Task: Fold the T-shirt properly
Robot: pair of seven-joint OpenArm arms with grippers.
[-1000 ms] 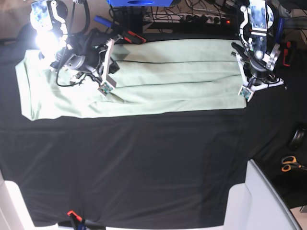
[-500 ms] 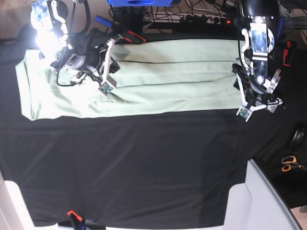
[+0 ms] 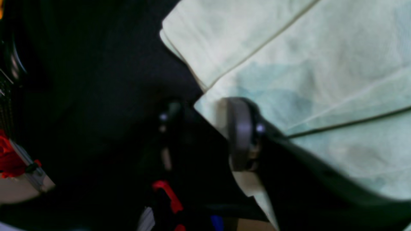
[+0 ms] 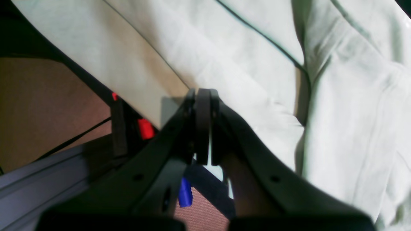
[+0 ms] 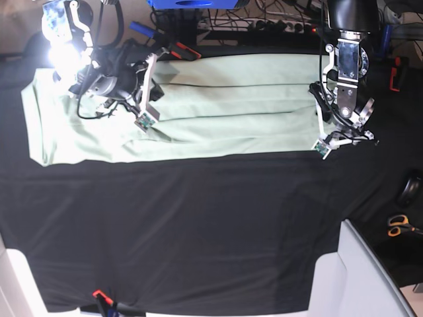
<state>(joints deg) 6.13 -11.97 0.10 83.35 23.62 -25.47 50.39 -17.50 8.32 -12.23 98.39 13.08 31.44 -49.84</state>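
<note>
Base view is showing the shirt (image 5: 178, 109) lying folded lengthwise along the table's (image 5: 198, 231) far edge; wrist views are revealing the left gripper (image 3: 205, 134) gaping at its corner, the right gripper (image 4: 203, 128) pinching closed over fabric.

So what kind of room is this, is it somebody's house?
Probably not a house: it looks like a robot lab or workshop. Two robot arms work on a T-shirt spread over a black table covering, with a power strip and tangled cables behind, and scissors nearby.
</note>
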